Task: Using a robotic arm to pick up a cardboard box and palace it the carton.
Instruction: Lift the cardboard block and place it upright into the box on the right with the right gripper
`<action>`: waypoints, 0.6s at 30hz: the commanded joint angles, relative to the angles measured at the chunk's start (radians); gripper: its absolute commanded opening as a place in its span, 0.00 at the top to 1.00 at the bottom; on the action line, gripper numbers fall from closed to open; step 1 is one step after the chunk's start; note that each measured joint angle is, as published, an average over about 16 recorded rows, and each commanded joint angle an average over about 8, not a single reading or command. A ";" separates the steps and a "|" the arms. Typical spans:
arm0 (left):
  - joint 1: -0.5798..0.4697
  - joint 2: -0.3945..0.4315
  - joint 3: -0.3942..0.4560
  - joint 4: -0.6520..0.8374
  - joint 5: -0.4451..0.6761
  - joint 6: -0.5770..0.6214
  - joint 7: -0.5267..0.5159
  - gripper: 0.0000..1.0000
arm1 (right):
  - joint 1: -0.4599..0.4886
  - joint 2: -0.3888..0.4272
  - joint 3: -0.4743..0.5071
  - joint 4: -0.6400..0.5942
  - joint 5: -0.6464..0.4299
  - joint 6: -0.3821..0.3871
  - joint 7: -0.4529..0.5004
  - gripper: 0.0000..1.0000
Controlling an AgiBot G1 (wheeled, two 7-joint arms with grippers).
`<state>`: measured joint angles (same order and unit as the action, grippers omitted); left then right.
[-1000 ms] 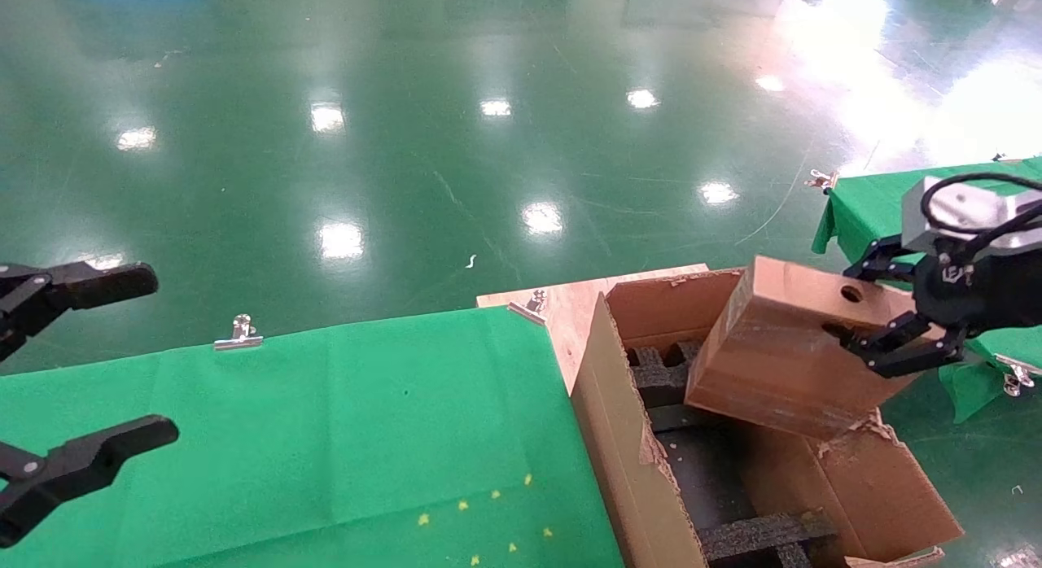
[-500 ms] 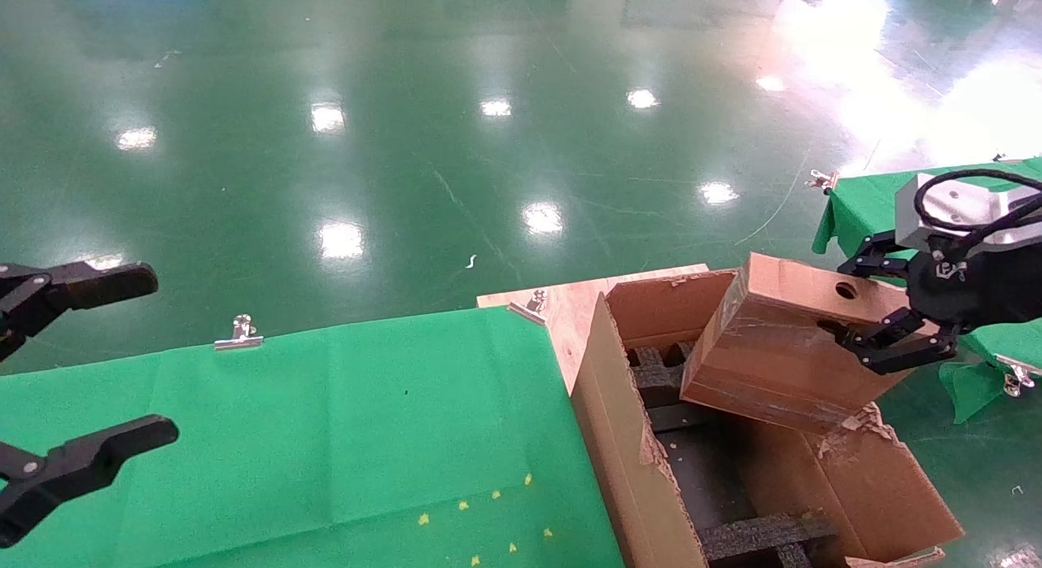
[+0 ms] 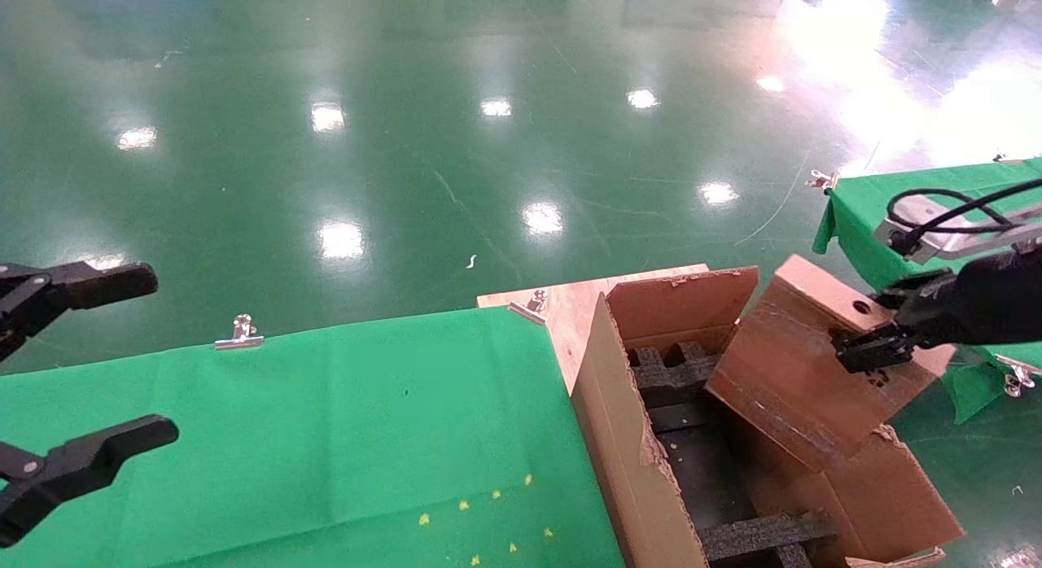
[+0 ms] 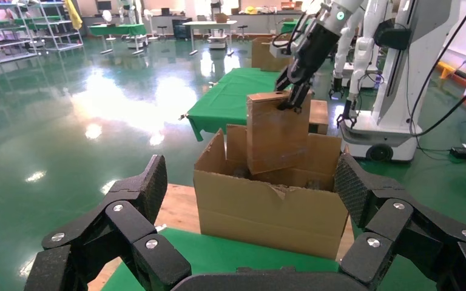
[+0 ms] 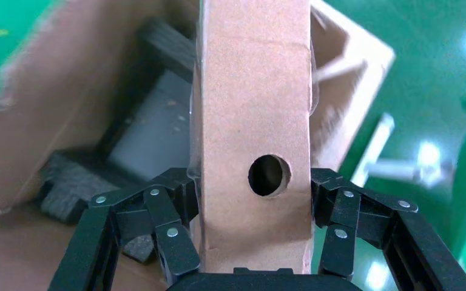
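Note:
The small brown cardboard box with a round hole hangs tilted over the right side of the big open carton; its lower edge dips below the carton's rim. My right gripper is shut on the box's upper end, one finger on each broad face beside the hole. The left wrist view shows the box standing upright in the carton. The right wrist view has the box above black foam. My left gripper is parked open at the far left.
A green-clothed table touches the carton's left wall, with a silver clip on its far edge. A bare wooden board lies behind the carton. Another green table stands at the right. Shiny green floor lies beyond.
My right gripper has turned, swinging the cardboard box clockwise in the head view and lowering its end into the carton. The left arm has not moved.

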<state>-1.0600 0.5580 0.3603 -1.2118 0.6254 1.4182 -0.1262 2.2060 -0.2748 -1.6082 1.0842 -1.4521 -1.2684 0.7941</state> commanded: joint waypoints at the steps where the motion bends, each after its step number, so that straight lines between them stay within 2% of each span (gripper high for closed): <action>1: 0.000 0.000 0.000 0.000 0.000 0.000 0.000 0.00 | -0.012 0.018 -0.012 0.048 -0.034 0.045 0.109 1.00; 6: 0.000 0.000 0.000 0.000 0.000 0.000 0.000 0.00 | -0.031 0.043 -0.039 0.156 -0.138 0.093 0.395 1.00; 10: 0.000 0.000 0.000 0.000 0.000 0.000 0.000 0.00 | -0.047 0.044 -0.058 0.224 -0.213 0.114 0.579 1.00; 14: 0.000 0.000 0.000 0.000 0.000 0.000 0.000 0.00 | -0.065 0.029 -0.073 0.257 -0.268 0.132 0.695 1.00; 18: 0.000 0.000 0.000 0.000 0.000 0.000 0.000 0.00 | -0.089 0.007 -0.087 0.264 -0.296 0.151 0.764 1.00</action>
<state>-1.0600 0.5580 0.3603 -1.2118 0.6254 1.4182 -0.1262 2.1137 -0.2663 -1.6964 1.3460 -1.7439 -1.1128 1.5486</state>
